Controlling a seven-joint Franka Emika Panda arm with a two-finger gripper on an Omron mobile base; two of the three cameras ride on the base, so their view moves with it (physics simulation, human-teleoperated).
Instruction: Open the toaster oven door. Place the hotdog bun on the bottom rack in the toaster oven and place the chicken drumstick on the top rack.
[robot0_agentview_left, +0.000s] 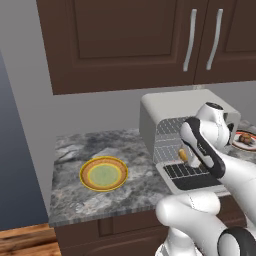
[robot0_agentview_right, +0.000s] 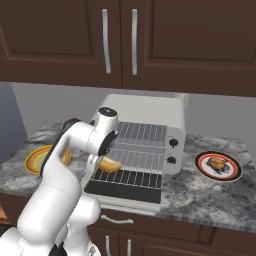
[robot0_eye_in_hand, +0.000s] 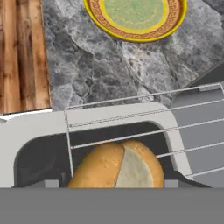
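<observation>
The hotdog bun (robot0_agentview_right: 110, 164) hangs in the gripper (robot0_agentview_right: 102, 164), pinched between half-spread jaws at the mouth of the toaster oven (robot0_agentview_right: 150, 112), just above the pulled-out bottom rack (robot0_agentview_right: 131, 176) it is evidently bound for. The toaster oven door (robot0_agentview_right: 125, 192) lies folded flat in front of the oven to give the arm room, with the top rack (robot0_agentview_right: 142, 132) waiting above. Right of the oven on the desk (robot0_agentview_right: 210, 197), the chicken drumstick (robot0_agentview_right: 218, 163) sits on its dark-rimmed plate (robot0_agentview_right: 218, 172); a yellow plate (robot0_agentview_left: 104, 174) to the oven's left stands bare.
</observation>
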